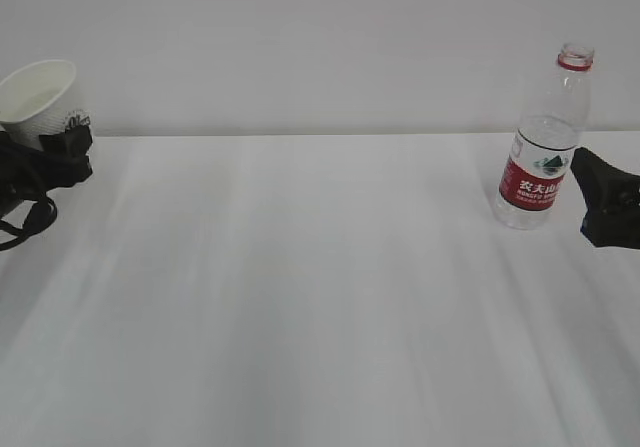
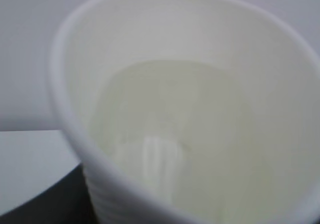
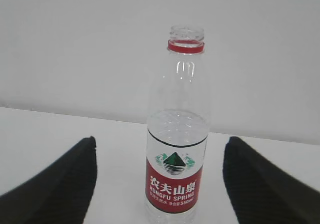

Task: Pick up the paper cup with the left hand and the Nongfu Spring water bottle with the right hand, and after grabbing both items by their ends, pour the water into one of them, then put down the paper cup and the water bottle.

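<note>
cup: paper cup (image 1: 40,95) held tilted at far left in left hand (image 1: 55,152), fingers closed round its base | bottle: Nongfu Spring water bottle (image 1: 543,139) upright far right, uncapped, ungripped | right hand (image 1: 600,202) jaws spread wide; to be kept open and still while the cup is put down

Tilted paper cup (image 1: 42,95) far left; uncapped, upright bottle (image 1: 543,147) far right

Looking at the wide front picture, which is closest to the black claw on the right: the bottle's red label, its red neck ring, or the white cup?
1. Red label of the clear plastic bottle, just left of the right hand.
2. Red neck ring, higher up.
3. White paper cup, far left, in the left hand.
</note>
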Controlling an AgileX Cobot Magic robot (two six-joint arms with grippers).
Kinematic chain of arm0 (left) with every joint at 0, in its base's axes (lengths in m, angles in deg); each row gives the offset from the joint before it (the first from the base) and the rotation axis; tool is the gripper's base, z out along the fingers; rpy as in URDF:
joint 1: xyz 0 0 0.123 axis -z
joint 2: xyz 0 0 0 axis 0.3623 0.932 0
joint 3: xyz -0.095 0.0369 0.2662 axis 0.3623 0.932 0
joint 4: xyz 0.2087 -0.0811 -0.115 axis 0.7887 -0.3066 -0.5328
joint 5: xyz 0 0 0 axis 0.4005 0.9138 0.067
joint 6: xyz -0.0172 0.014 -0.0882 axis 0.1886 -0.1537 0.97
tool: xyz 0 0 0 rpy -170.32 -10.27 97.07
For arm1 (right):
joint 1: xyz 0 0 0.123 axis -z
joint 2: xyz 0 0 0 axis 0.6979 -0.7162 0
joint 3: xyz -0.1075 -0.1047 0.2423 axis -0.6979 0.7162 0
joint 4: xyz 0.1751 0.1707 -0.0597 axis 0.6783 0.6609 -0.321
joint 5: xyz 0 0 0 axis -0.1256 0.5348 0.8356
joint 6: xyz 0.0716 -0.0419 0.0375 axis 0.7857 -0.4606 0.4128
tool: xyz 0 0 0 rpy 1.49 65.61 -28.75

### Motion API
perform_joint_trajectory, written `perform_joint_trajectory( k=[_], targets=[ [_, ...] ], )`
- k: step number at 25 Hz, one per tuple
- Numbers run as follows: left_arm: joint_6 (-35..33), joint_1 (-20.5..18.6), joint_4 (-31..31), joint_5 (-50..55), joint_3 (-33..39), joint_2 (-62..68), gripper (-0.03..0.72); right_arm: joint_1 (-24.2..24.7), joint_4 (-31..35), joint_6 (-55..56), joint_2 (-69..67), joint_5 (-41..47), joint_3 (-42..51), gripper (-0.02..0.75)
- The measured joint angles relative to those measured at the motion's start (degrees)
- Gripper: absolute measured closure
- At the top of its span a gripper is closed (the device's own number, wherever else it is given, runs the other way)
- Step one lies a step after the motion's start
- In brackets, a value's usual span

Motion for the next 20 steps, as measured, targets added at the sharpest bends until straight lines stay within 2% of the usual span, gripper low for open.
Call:
perform_joint_trajectory(
  k=[11,20],
  targets=[
    [-1.00,0.00,-2.07,-2.31,-0.47,5.09,0.248,0.00,0.00,0.00,0.00,0.00,0.00,0.150],
    [-1.13,0.00,-2.21,-3.15,-6.08,10.57,0.248,0.00,0.00,0.00,0.00,0.00,0.00,0.150]
  ],
)
